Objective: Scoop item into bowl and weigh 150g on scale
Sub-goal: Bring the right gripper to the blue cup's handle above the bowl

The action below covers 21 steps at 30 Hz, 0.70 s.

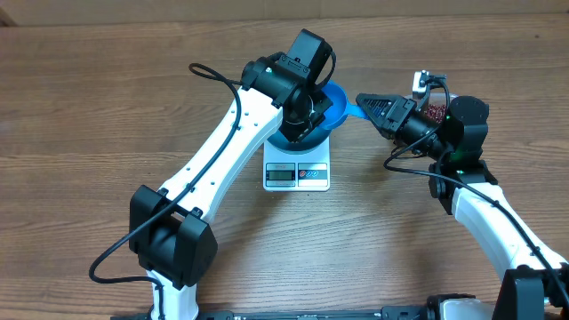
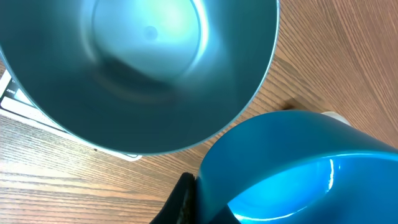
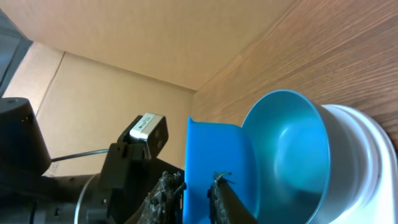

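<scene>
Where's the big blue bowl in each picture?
Overhead: the round, deep, bright blue bowl sits at centre, mostly hidden under the left arm.
Left wrist: the bowl fills the top.
Right wrist: the bowl is lower right.
Shared landmark: the flat white scale beneath it.

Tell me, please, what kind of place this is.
Probably a robotics test bench, not a kitchen: two white robot arms stand at a wooden table, with a blue bowl on a small kitchen scale.
</scene>
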Each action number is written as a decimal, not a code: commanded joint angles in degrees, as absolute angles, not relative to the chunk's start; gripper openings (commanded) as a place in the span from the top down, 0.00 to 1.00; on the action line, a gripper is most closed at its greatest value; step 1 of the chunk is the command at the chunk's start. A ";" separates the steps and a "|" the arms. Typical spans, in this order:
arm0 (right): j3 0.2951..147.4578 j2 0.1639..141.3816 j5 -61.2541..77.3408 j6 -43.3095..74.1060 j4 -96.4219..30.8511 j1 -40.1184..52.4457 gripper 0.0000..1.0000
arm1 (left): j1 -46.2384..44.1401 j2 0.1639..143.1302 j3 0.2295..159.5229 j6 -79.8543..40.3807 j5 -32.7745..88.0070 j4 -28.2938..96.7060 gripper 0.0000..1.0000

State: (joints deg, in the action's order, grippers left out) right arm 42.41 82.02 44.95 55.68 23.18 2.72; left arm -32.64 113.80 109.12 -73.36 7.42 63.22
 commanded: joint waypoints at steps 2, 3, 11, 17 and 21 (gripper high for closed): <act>43.16 82.00 43.92 55.70 23.42 2.61 0.90 | -33.04 112.75 110.41 -73.32 6.66 63.42 0.96; 43.16 82.00 43.94 55.70 23.42 2.61 0.93 | -33.04 112.75 110.41 -73.32 6.66 63.42 0.96; 43.16 82.00 44.03 55.92 23.42 2.61 0.92 | -33.04 112.75 110.41 -73.76 6.63 63.26 0.96; 43.16 82.00 44.62 55.92 23.40 2.61 0.77 | -33.04 112.75 110.41 -74.00 6.61 62.67 0.96; 43.16 82.00 44.62 55.92 23.40 2.61 0.79 | -33.04 112.75 110.41 -74.22 6.61 62.67 0.96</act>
State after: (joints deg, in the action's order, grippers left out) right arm 42.41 82.02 44.58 55.88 23.05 2.72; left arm -32.64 113.80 109.12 -73.41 7.22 62.89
